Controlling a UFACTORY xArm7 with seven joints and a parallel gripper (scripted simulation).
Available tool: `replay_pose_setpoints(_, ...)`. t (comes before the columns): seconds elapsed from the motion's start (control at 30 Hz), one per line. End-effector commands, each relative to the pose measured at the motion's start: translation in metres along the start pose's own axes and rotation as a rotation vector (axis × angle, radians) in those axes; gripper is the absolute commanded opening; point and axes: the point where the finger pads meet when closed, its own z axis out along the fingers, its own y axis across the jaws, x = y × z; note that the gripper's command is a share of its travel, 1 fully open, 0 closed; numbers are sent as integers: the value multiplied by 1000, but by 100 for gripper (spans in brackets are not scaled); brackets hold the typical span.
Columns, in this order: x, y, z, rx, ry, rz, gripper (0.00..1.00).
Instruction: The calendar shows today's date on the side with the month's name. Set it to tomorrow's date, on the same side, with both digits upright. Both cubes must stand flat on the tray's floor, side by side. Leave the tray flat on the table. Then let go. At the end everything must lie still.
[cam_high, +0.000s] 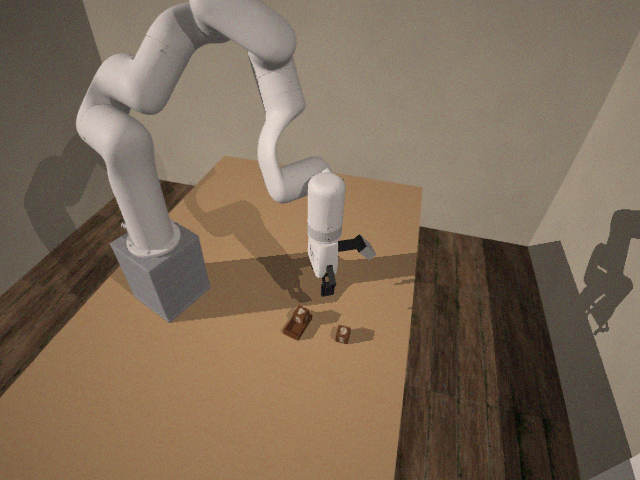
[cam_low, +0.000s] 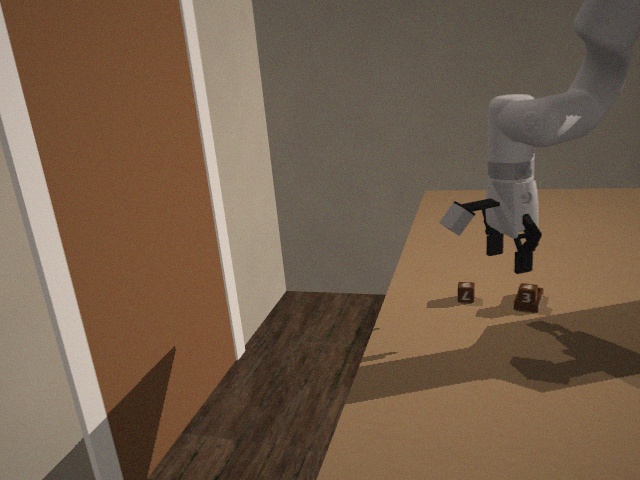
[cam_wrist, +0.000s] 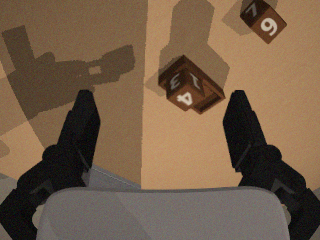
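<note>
The small brown tray (cam_high: 294, 331) (cam_low: 527, 310) (cam_wrist: 214, 100) lies on the table with one end bare. A brown cube (cam_high: 300, 313) (cam_low: 527, 295) (cam_wrist: 185, 92) is at its other end; the wrist view shows its 3, 1 and 4. Whether this cube stands fully flat is hard to tell. The second cube (cam_high: 342, 333) (cam_low: 465, 292) (cam_wrist: 263, 22) stands on the table, apart from the tray, showing a 7 in the exterior view and a 6 or 9 in the wrist view. My gripper (cam_high: 327, 290) (cam_low: 509, 262) (cam_wrist: 162, 105) is open and empty, above the table near the tray, touching neither cube.
The grey base block (cam_high: 168, 281) of the arm stands on the table at the left in the top view. The table's edge (cam_high: 412, 310) runs beyond the loose cube, with wooden floor (cam_high: 465, 335) past it. Shadows of the arm cross the table.
</note>
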Motion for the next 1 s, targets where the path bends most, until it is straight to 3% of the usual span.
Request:
replay_pose_setpoints(0.0, 1, 0, 7, 0, 2, 0, 100)
replay_pose_setpoints(0.27, 1, 0, 41, 0, 2, 0, 100)
replay_pose_setpoints(0.47, 2, -1, 52, 0, 2, 0, 100)
replay_pose_setpoints(0.97, 2, -1, 55, 0, 2, 0, 100)
